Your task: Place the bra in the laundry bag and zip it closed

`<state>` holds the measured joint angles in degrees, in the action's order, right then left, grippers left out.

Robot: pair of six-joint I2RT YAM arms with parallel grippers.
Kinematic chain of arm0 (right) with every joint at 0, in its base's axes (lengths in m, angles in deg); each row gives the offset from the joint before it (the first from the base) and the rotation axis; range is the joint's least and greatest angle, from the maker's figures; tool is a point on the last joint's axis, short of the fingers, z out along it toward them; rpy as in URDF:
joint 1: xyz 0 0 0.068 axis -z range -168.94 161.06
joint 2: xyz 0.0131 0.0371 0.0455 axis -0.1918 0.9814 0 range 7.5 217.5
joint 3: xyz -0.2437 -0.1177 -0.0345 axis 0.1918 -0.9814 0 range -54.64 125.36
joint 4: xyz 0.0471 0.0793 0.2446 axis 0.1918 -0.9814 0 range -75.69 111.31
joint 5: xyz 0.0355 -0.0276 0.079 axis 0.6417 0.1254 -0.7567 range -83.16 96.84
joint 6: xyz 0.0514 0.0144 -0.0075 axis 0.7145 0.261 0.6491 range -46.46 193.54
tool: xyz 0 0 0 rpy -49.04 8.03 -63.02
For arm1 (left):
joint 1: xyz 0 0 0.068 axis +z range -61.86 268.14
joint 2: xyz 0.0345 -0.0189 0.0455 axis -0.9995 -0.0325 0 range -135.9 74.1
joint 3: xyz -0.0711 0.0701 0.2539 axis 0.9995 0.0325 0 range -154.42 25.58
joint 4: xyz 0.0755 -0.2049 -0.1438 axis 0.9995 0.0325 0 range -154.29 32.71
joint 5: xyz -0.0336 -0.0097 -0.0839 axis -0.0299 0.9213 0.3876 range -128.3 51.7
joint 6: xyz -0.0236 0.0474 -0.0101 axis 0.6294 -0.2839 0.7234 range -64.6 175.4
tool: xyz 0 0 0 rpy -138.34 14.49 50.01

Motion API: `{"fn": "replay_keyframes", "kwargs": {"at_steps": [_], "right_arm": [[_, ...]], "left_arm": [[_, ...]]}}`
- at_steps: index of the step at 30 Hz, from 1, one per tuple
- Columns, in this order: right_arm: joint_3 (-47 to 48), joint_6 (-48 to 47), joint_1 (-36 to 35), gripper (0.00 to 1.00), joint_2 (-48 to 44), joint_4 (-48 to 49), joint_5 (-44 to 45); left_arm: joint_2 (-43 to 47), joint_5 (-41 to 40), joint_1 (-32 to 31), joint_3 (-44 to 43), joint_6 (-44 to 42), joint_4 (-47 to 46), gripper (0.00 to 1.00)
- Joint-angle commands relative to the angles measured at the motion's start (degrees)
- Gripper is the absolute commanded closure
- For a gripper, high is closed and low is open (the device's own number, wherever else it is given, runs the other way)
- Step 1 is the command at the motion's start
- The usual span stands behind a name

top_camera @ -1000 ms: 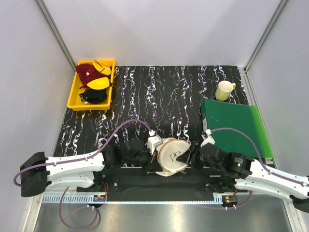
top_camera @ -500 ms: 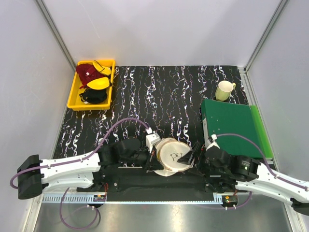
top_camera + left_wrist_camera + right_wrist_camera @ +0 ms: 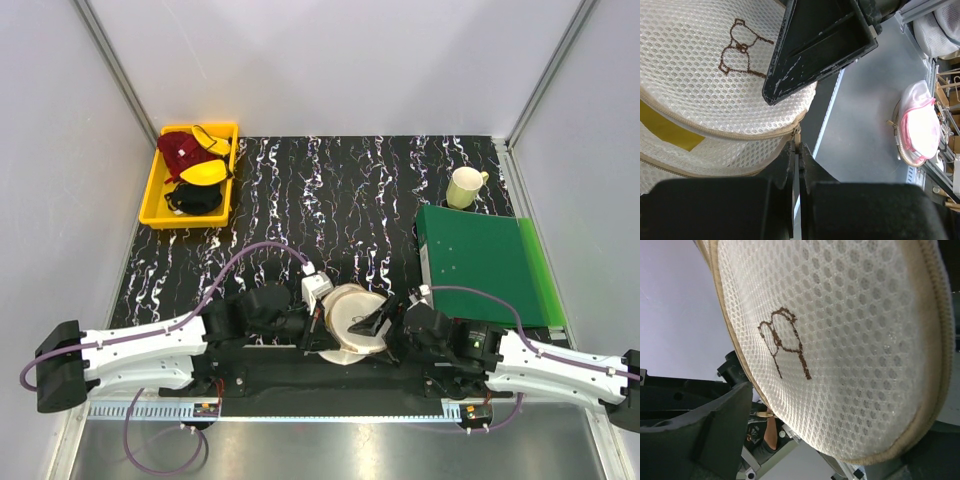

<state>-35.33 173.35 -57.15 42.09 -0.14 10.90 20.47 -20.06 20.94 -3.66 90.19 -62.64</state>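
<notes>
The laundry bag [image 3: 350, 316] is a cream mesh dome with a brown bra drawing, lying at the near table edge between both arms. My left gripper [image 3: 318, 326] is shut on the bag's zip pull [image 3: 797, 133], its fingertips [image 3: 790, 150] pressed together at the seam. A mustard-yellow strip, the bra [image 3: 664, 131], shows in the gap between the two halves. My right gripper [image 3: 381, 318] is open, one finger [image 3: 815, 45] lying over the dome's top. In the right wrist view the bag [image 3: 840, 340] fills the space between my spread fingers [image 3: 695, 440].
A yellow tray [image 3: 158, 190] at the back left holds a dark red garment [image 3: 179, 152], a bright yellow one and a black one. A green folder [image 3: 480, 262] lies right of the bag, with a pale yellow mug [image 3: 463, 187] behind it.
My right gripper has moved left onto the bag, its finger now over the dome's top. The left gripper stays shut at the zip, and has risen a little.
</notes>
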Motion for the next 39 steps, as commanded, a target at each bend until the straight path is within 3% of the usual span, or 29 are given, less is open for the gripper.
{"fn": "replay_keyframes", "kwargs": {"at_steps": [1, 3, 7, 10, 11, 12, 13, 16, 18, 25, 28, 30, 34, 35, 37, 38, 39], "right_arm": [[-0.41, 4.6, -0.96, 0.2, -0.66, 4.84, 4.82], [-0.41, 5.39, -0.96, 0.39, -0.31, 5.19, 5.09], [-0.42, 6.1, -0.97, 0.44, 1.27, 6.69, 4.65], [-1.03, 7.06, -0.88, 0.57, 1.01, 6.77, 5.0], [-1.29, 7.5, -0.88, 0.62, 0.66, 6.77, 5.09], [-2.25, 8.37, -0.88, 0.79, 0.05, 6.69, 5.26], [-2.78, 8.82, -0.96, 0.86, -1.53, 6.69, 5.78], [-5.15, 10.23, -0.96, 1.0, -5.74, 5.99, 6.75], [-5.25, 9.97, -0.88, 1.0, -7.51, 5.2, 7.02], [-6.13, 4.72, -0.88, 1.0, -12.7, 3.51, 5.88], [-6.21, 0.05, -0.88, 1.0, -14.99, 1.95, 4.83], [-7.35, -1.02, -0.88, 1.0, -15.51, 1.77, 3.16], [-6.13, -3.39, -0.79, 0.82, -13.24, -1.39, 3.68], [-4.13, -3.83, -0.79, 0.68, -12.36, -2.88, 4.11], [-0.26, -5.58, -0.79, 0.51, -9.64, -7.62, 6.22], [0.89, -6.11, -0.79, 0.33, -7.97, -9.03, 7.36], [1.86, -6.9, -0.79, 0.27, -7.44, -10.61, 7.63]], "left_arm": [[2.21, -1.36, -0.04, -2.5, 0.28, -1.83, 1.0], [2.91, -2.41, -0.04, -2.23, 0.46, -0.33, 1.0], [3.0, -3.91, -0.04, -2.23, 0.55, 0.98, 1.0], [2.83, -6.1, -0.04, -2.58, 0.81, 2.3, 1.0], [3.09, -6.72, -0.04, -2.58, 1.07, 2.74, 1.0], [3.26, -8.9, -0.04, -2.58, 1.6, 3.53, 1.0], [3.61, -9.88, 0.05, -2.32, 1.86, 5.01, 1.0], [7.9, -15.23, -0.04, -0.48, 3.18, 9.22, 1.0], [10.02, -19.89, 0.14, 0.84, 4.67, 13.0, 1.0], [18.02, -24.57, 4.25, 3.04, 7.05, 20.05, 1.0], [19.08, -20.72, 7.78, 4.01, 6.18, 17.61, 1.0], [19.35, -13.17, 9.01, 4.97, 5.03, 11.03, 1.0], [19.35, -2.43, 9.02, 5.68, 5.64, -1.55, 1.0], [18.83, -1.38, 9.02, 5.07, 5.99, -4.35, 1.0], [16.02, -2.24, 9.02, 3.58, 5.56, -4.29, 1.0], [14.96, -4.59, 9.1, 1.57, 4.69, -2.37, 1.0], [12.95, -6.88, 9.1, 0.33, 4.59, -0.53, 1.0]]}}
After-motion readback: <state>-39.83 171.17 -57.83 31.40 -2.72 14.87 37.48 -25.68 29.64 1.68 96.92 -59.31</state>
